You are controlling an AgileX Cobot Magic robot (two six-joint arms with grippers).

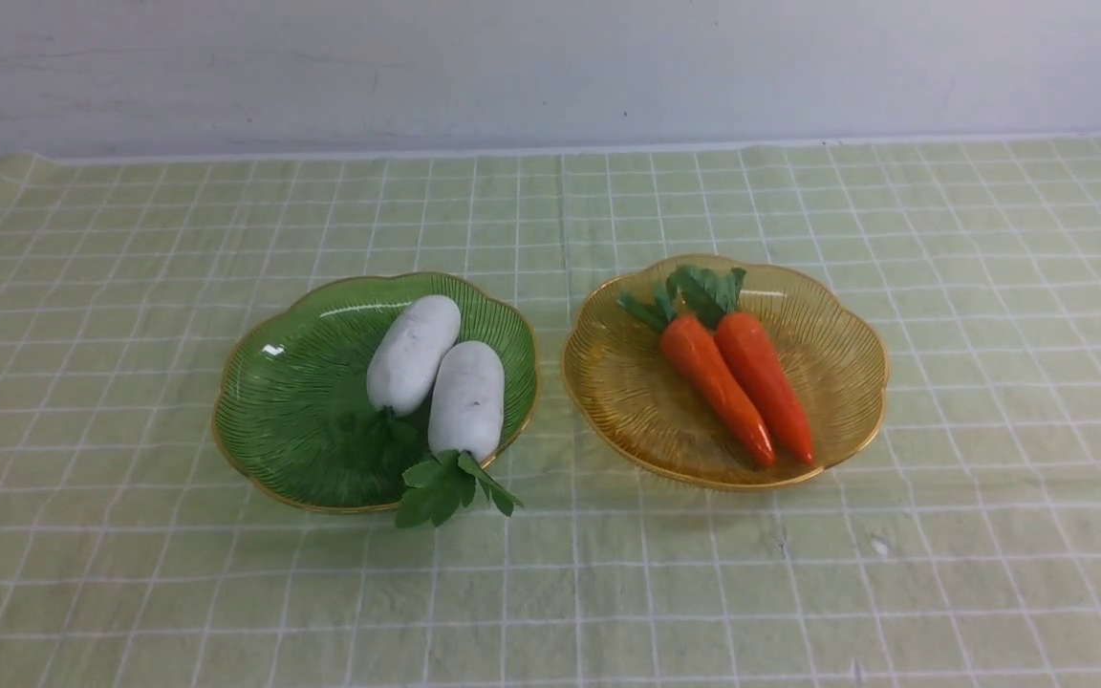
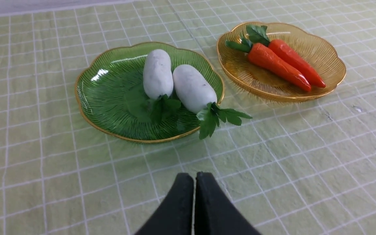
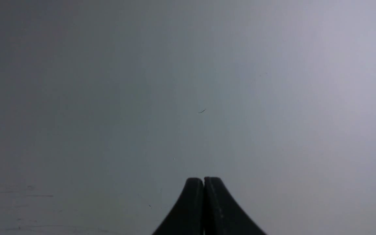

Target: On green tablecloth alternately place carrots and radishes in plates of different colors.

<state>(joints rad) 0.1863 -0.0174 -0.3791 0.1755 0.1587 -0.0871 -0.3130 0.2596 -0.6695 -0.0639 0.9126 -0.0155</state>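
Observation:
Two white radishes (image 1: pixel 414 353) (image 1: pixel 467 398) lie side by side in the green plate (image 1: pixel 283 401) on the green tablecloth (image 1: pixel 130 287); the leaves of one hang over the plate's near rim. Two orange carrots (image 1: pixel 715 386) (image 1: pixel 766 384) lie side by side in the amber plate (image 1: pixel 837 334), leafy tops pointing away. Neither gripper shows in the front view. In the left wrist view my left gripper (image 2: pixel 194 176) is shut and empty, held back above bare cloth, apart from the green plate (image 2: pixel 109 98) and the amber plate (image 2: pixel 325 55). My right gripper (image 3: pixel 203 180) is shut and empty, facing a plain grey surface.
A pale wall (image 1: pixel 550 67) runs behind the table's far edge. The cloth (image 2: pixel 305 163) lies mostly flat around both plates. The right wrist view shows only a blank grey surface (image 3: pixel 188 98).

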